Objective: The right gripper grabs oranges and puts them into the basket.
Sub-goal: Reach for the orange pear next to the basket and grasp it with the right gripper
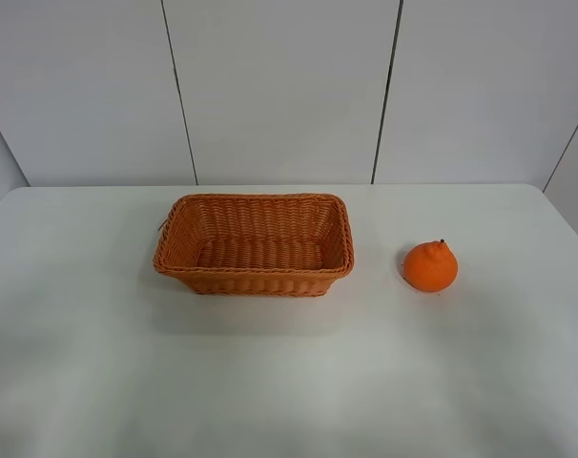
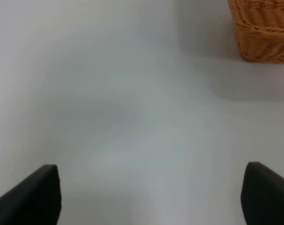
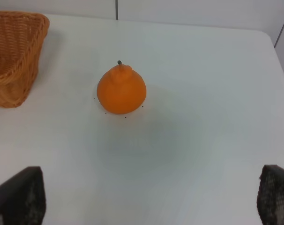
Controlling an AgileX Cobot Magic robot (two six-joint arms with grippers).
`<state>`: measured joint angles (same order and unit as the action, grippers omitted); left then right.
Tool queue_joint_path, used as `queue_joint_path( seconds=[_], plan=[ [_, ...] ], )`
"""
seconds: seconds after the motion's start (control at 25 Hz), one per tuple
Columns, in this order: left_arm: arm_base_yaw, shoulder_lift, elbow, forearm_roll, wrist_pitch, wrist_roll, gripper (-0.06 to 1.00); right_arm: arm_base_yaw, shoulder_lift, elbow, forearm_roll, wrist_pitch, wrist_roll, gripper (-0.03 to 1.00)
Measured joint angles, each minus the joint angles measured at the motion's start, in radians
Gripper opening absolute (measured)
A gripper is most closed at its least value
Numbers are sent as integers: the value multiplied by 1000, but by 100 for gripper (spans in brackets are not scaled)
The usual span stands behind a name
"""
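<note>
Where the white table [image 1: 98, 382] lies under my arms, I record one basket [image 1: 256, 282] near its middle and one orange [image 1: 430, 266], stem up, on the tabletop well to the basket's right. My right gripper [image 3: 149, 197] is spread wide, clear of the orange. My left gripper [image 2: 149, 197] is likewise spread.

Soft, even overhead light, no hard glare: in the exterior high view the basket [image 1: 254, 272] and orange [image 1: 430, 267] cast only faint, diffuse shadows on the white table [image 1: 289, 382], which goes mottled grey toward the near edge. Left wrist pic is washed-out, low-contrast. The left gripper fingers [image 2: 32, 199] and right gripper fingers [image 3: 20, 197] are dark, out-of-focus blurs at the frame corners, while the orange stays approx. sharp.
</note>
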<state>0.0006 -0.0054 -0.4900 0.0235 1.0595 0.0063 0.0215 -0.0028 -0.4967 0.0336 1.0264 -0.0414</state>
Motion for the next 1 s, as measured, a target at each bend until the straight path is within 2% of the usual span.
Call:
queue_joint_path(
  seconds=[0.36, 0.48, 0.68, 1.0],
  plan=[
    [0, 0, 0, 0, 0, 0, 88, 0, 0, 0, -1, 0, 0, 69],
    [0, 0, 0, 0, 0, 0, 88, 0, 67, -32, -2, -6, 0, 69],
    [0, 0, 0, 0, 0, 0, 88, 0, 380, -182, -3, -34, -4, 69],
    [0, 0, 0, 0, 0, 0, 88, 0, 1035, -445, -3, -20, -5, 69]
  ],
)
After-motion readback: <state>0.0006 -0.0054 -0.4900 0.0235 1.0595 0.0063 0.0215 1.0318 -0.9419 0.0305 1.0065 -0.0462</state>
